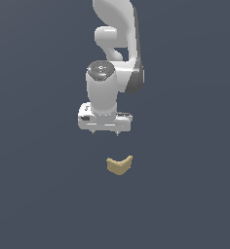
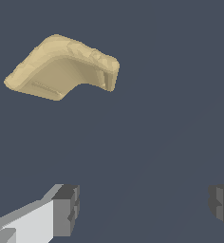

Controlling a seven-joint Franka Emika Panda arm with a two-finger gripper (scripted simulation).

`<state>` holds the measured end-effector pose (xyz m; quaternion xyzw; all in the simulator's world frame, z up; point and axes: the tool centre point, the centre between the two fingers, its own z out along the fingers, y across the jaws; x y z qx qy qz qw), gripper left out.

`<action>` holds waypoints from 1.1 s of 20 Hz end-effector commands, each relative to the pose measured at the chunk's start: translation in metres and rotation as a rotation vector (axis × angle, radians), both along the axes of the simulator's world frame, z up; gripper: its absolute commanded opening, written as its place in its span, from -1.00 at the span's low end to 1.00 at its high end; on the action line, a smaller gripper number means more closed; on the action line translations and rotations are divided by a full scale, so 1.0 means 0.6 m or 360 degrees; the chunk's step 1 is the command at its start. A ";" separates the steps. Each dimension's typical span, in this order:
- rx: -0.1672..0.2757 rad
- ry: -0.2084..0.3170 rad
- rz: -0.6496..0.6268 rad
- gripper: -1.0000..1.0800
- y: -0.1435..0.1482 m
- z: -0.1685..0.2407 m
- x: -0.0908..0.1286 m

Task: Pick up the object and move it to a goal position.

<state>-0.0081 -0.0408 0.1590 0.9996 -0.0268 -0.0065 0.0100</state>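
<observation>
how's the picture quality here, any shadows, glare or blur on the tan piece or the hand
Exterior view: flat, even light, no cast shadow under the tan piece, no glare; the hand is sharp but its fingertips look tiny. Wrist view: the piece is crisp with soft shading in its hollow, edges slightly jagged; the fingers are cut off by the frame, no blur.

Flat dark slate-blue ground [image 1: 34, 194] fills exterior view edge to edge. No seam between floor and backdrop visible; same tone top to bottom. Surface plain, untextured, matte. Light even and diffuse, no bright spots. Wrist view shows same slate-blue surface [image 2: 171, 95], crossed by faint, slightly darker diagonal bands, soft shadows at most. Cannot tell whether any wall exists.
</observation>
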 end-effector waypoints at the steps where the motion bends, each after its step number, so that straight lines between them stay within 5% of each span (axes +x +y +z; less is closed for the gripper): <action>1: 0.0000 0.0000 0.0000 0.92 0.000 0.000 0.000; 22: 0.0010 0.0007 -0.0012 0.92 0.023 -0.006 0.003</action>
